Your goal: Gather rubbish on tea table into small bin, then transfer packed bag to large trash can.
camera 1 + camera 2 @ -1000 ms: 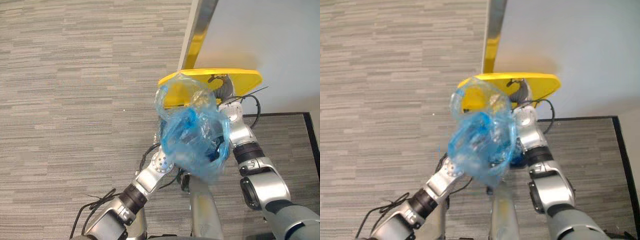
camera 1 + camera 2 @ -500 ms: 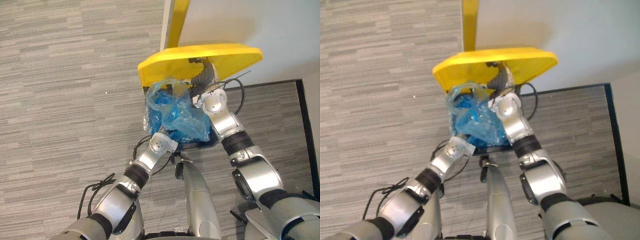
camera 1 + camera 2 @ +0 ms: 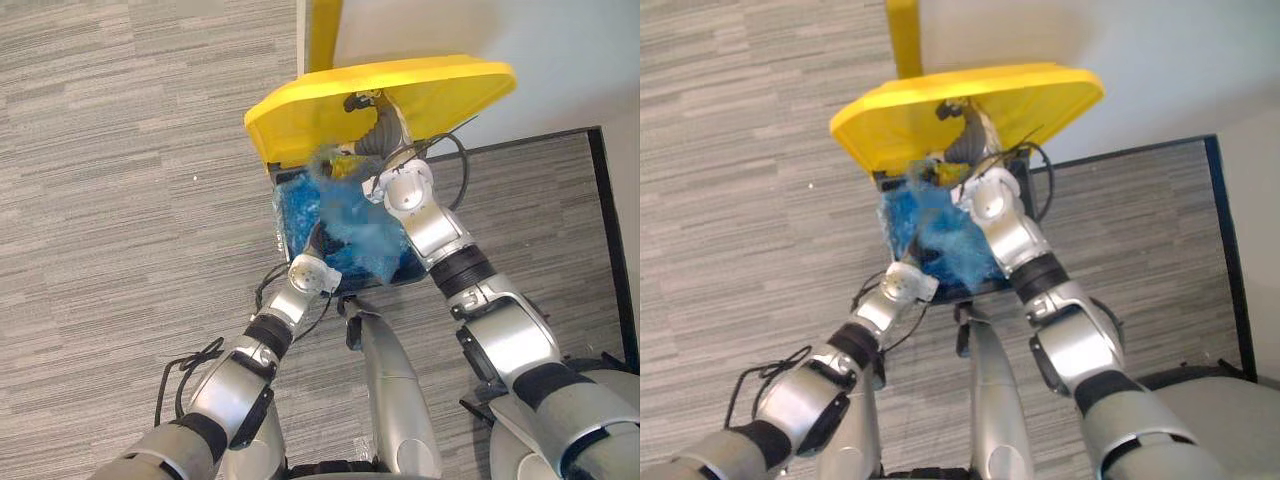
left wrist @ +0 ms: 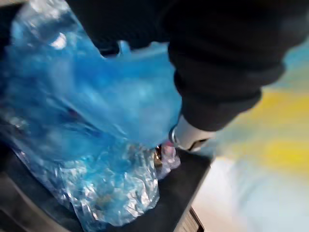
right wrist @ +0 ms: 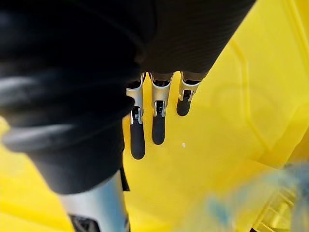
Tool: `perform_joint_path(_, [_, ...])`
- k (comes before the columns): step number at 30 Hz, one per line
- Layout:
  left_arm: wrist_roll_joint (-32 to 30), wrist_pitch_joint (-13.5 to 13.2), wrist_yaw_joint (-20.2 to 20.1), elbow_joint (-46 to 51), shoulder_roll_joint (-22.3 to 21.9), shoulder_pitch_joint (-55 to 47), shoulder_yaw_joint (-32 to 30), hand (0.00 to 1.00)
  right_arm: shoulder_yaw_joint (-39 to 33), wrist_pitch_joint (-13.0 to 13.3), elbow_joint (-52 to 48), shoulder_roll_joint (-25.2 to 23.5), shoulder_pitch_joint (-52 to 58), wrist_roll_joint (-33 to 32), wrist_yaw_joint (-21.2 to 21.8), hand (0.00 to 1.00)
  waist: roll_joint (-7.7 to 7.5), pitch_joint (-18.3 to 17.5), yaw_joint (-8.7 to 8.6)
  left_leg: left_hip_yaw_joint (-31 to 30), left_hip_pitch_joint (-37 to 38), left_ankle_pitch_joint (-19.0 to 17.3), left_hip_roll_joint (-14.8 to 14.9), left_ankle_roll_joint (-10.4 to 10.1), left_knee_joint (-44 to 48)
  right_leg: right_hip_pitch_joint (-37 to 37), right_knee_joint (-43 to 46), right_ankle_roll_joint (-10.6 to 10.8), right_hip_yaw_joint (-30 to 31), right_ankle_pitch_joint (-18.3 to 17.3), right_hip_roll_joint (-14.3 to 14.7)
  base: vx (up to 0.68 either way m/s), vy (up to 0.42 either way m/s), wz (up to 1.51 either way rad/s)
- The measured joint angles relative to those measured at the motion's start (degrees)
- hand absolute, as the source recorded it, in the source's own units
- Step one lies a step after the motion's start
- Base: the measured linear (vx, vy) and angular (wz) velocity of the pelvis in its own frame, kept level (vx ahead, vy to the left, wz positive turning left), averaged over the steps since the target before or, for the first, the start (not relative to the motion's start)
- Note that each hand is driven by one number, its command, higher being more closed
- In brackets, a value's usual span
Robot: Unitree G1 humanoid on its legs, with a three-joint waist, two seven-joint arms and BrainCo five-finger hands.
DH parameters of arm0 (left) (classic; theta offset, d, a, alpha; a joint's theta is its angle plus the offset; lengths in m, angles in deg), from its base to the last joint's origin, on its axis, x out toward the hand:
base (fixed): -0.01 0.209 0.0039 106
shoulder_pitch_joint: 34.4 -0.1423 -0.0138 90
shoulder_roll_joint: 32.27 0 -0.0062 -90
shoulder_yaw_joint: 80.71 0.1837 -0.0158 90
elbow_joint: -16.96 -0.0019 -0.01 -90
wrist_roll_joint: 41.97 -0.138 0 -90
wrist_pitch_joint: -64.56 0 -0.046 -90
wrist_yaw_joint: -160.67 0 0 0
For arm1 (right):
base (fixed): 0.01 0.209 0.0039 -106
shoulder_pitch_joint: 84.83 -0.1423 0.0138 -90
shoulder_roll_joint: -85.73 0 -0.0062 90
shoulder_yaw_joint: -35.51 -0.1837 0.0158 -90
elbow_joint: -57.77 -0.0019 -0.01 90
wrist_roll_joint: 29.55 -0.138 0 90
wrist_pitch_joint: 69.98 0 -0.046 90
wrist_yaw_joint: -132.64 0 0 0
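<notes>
Your right hand [image 3: 377, 128]: fingers [image 5: 158, 128] straight, flat under the yellow plastic lid [image 3: 330, 100] at 12 o'clock | crumpled blue plastic rubbish bag [image 4: 96, 121] inside black large trash can [image 4: 181, 193], against your left hand [image 4: 212, 72] | left fingers hidden, can't tell their grip.

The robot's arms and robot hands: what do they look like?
The left arm and right arm are silver-grey, with round joints and black bands. The right robot hand has silver, dark-tipped fingers; a dark cover wraps it and the left robot hand.
</notes>
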Motion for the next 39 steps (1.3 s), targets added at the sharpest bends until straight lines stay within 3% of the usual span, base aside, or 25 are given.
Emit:
perform_joint_path(12, [0.05,-0.05,0.23,1.63,-0.08,-3.29,-1.17,0.0,0.32,0.07,0.46,-0.04,0.2,0.11,1.24,0.0,0.53,-0.34,0.2,-0.11,2.29,0.06,0.2,-0.04,-0.13,2.2,0.13,-0.35,-0.18,0.24,0.06,0.0,-0.001,-0.01])
perform_joint_path(23, [0.78,-1.5,2.59,17.59,3.78,-18.81,-5.58,0.0,-0.79,0.71,-0.69,0.16,14.96,0.93,2.05,0.0,1.66,-3.07,2.72,-1.51,9.07,1.74,-1.3,0.05,-5.23,8.1,-0.3,-0.61,-1.43,-0.97,-1.41,0.0,-0.022,0.1])
perform_joint_path(28, [5.62,-2.3,1.97,21.38,5.22,-27.19,-10.57,0.0,-4.76,1.19,-5.5,2.26,22.73,2.46,2.56,0.0,2.2,-4.35,4.27,-1.95,11.94,3.18,-2.07,-0.02,-8.61,9.73,-0.14,-0.28,-1.91,-1.72,-2.13,0.04,-0.049,0.1])
perform_joint_path(31, [8.37,-3.02,-0.09,20.26,5.34,-33.12,-14.23,0.0,-7.47,1.27,-8.93,3.15,29.19,2.56,3.59,0.0,2.47,-5.77,4.86,-2.99,13.96,3.51,-1.91,0.03,-9.85,11.79,0.15,-0.45,-3.15,-2.72,-2.29,0.06,-0.042,0.15])
perform_joint_path(34, [8.09,-2.59,-1.58,12.48,5.29,-36.86,-18.3,0.0,-8.88,1.32,-8.99,2.85,33.5,2.58,4.17,0.0,2.54,-7.56,5.21,-2.99,16.22,3.69,-1.83,0.1,-10.96,13.64,0.0,0.15,-3.37,-3.42,-2.31,0.05,-0.021,0.03])
perform_joint_path(39, [3.6,0.92,-2.62,-0.51,3.77,-40.26,-22.53,0.0,-11.13,2.38,-8.55,-2.64,42.41,2.58,5.81,0.0,1.78,-9.03,5.47,-2.0,21.69,3.35,-1.81,0.03,-11.25,18.47,-0.83,0.64,-2.48,-3.57,-1.98,0.01,0.018,-0.13])
